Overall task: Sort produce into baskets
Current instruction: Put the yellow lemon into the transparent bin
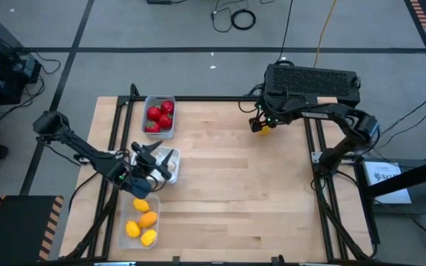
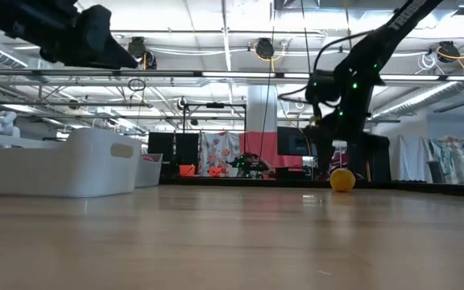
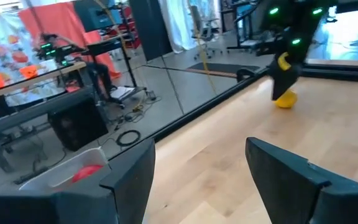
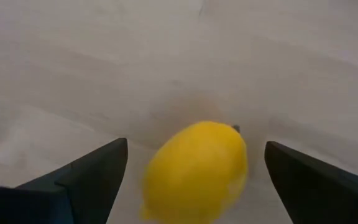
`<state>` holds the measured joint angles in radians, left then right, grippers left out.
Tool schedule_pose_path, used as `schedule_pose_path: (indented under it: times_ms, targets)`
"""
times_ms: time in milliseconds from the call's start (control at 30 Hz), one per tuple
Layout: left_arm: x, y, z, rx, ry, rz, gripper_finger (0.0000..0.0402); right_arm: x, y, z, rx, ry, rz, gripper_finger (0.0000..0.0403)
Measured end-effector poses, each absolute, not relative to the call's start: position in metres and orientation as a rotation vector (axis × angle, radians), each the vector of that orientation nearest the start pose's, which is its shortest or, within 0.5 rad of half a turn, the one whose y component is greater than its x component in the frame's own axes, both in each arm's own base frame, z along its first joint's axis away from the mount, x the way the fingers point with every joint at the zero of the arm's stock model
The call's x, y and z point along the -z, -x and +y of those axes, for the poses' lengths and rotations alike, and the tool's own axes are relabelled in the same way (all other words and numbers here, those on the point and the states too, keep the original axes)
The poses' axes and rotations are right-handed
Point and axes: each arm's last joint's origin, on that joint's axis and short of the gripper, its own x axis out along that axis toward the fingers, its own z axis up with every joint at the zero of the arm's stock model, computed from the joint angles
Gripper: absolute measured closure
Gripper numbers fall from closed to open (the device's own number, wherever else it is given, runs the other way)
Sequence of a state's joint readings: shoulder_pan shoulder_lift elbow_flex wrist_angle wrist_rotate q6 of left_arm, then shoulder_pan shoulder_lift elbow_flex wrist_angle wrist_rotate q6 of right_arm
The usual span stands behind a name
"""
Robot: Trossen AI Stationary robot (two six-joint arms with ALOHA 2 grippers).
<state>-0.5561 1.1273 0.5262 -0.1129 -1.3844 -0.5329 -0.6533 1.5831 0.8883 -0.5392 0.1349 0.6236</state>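
A yellow lemon (image 4: 196,171) lies on the table near its far edge, right of the middle; it also shows in the high view (image 1: 264,131) and the low view (image 2: 342,179). My right gripper (image 4: 194,149) is open just above it, one finger on either side, touching nothing. My left gripper (image 1: 151,157) is open and empty over the white tray (image 1: 170,164) at the table's left. Red fruits (image 1: 160,117) lie in the greyish tray (image 1: 159,99) at the far left. Yellow and orange lemons (image 1: 142,222) lie in the clear tray (image 1: 124,238) at the near left. No garlic bulbs show plainly.
The three trays stand in a row along the table's left side. The middle and near right of the wooden table (image 1: 235,199) are bare. A black box (image 1: 313,81) stands just beyond the far edge behind my right arm.
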Motion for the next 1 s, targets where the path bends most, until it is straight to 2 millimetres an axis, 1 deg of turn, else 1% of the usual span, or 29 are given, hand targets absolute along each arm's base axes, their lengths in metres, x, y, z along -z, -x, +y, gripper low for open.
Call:
schedule_pose_path:
  times_ms: [100, 167, 333, 433, 533, 767, 833, 933, 1000]
  targets:
    - [-0.208, -0.185, -0.084, -0.823, -0.133, 0.201, 0.0146, -0.157, -0.224, -0.173, 1.063, -0.846, 1.018, 0.0034]
    - [-0.209, -0.185, -0.086, -0.811, -0.149, 0.205, 0.0146, -0.155, -0.226, -0.171, 1.058, -0.838, 1.033, 0.0034]
    - [-0.209, -0.184, -0.087, -0.803, -0.155, 0.205, 0.0146, -0.153, -0.233, -0.161, 1.062, -0.787, 1.049, 0.0035]
    - [-0.209, -0.184, -0.087, -0.802, -0.155, 0.206, 0.0146, -0.153, -0.235, -0.158, 1.075, -0.766, 1.047, 0.0045]
    - [-0.209, -0.184, -0.088, -0.795, -0.154, 0.208, 0.0146, -0.154, -0.236, -0.157, 1.074, -0.759, 1.046, 0.0073]
    - [-0.209, -0.184, -0.088, -0.788, -0.153, 0.210, 0.0146, -0.154, -0.242, -0.150, 1.043, -0.730, 1.040, 0.0175]
    - [-0.209, -0.184, -0.088, -0.779, -0.150, 0.215, 0.0146, -0.154, -0.246, -0.146, 1.014, -0.714, 1.036, 0.0196]
    - [-0.209, -0.184, -0.088, -0.778, -0.149, 0.215, 0.0146, -0.156, -0.260, -0.132, 0.904, -0.708, 1.004, 0.0209]
    - [-0.209, -0.184, -0.088, -0.778, -0.149, 0.215, 0.0146, -0.159, -0.275, -0.116, 0.782, -0.711, 0.953, 0.0206]
